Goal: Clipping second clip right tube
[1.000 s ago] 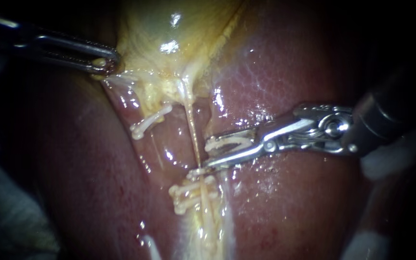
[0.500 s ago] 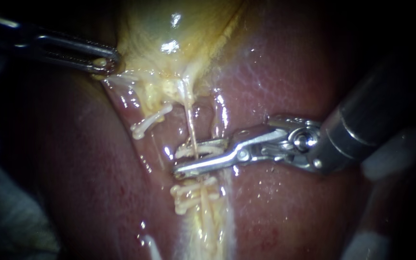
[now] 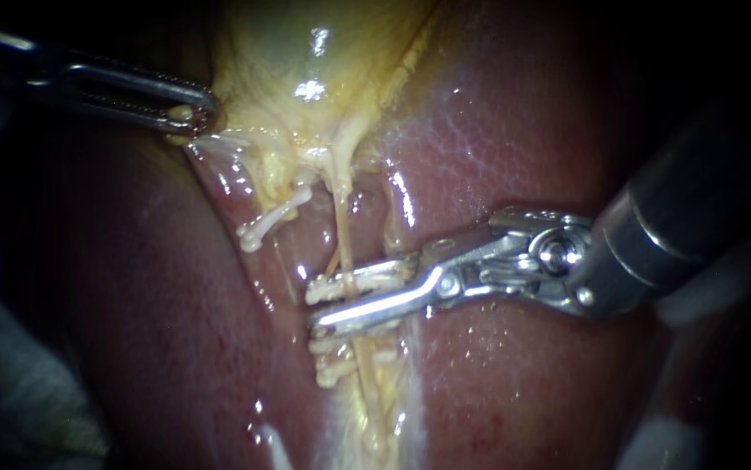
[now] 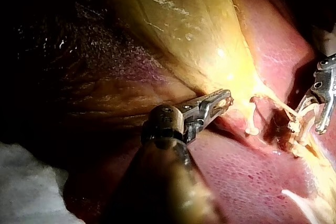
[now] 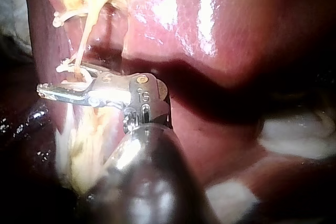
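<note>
- The right tube (image 3: 343, 239) is straddled by the right instrument (image 3: 314, 310), whose jaws are narrowly parted and clamped on a white clip (image 3: 362, 280).
- The gallbladder (image 3: 305, 52) is pinched at its edge by the left instrument (image 3: 191, 117), jaws closed.

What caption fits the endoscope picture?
Right instrument holds a white clip across the thin tube; left instrument grips the gallbladder edge.

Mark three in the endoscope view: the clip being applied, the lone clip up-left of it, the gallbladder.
clip being applied (image 3: 366, 280), endoscope view, middle of its white leg.
lone clip (image 3: 275, 218), endoscope view, middle of its length.
gallbladder (image 3: 305, 52), endoscope view, glossy yellow wall.
</note>
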`<state>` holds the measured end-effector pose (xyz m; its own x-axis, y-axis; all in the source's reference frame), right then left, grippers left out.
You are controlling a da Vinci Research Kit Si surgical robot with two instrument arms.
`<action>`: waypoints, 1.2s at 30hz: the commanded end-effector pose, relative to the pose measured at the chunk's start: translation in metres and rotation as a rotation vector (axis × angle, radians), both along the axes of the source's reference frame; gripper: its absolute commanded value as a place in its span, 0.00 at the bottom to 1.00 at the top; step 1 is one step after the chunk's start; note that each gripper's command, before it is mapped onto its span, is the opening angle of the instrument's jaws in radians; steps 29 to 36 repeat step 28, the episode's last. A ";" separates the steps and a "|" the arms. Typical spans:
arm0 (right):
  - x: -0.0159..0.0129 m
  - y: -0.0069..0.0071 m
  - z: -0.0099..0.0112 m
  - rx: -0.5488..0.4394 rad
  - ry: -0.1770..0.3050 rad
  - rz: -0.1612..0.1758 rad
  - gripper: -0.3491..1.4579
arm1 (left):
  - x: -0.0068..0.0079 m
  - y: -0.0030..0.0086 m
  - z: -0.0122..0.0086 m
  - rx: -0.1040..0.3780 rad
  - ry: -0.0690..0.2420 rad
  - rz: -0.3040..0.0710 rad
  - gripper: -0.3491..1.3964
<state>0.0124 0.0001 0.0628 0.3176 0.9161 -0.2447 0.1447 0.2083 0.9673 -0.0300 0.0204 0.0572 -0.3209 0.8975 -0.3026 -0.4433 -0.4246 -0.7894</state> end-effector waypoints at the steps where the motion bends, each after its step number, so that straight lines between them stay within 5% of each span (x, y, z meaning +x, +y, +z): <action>1: -0.0001 0.0000 0.0000 -0.001 0.000 -0.001 0.34 | 0.0000 0.0000 0.0000 0.000 0.000 0.000 0.00; 11: -0.0006 0.0001 0.0000 0.000 0.001 -0.002 0.00 | -0.0001 0.0000 0.0000 0.000 0.000 -0.001 0.00; 36: -0.0011 -0.0003 0.0001 0.042 -0.014 -0.003 0.00 | -0.0002 0.0001 0.0001 0.000 0.000 0.000 0.00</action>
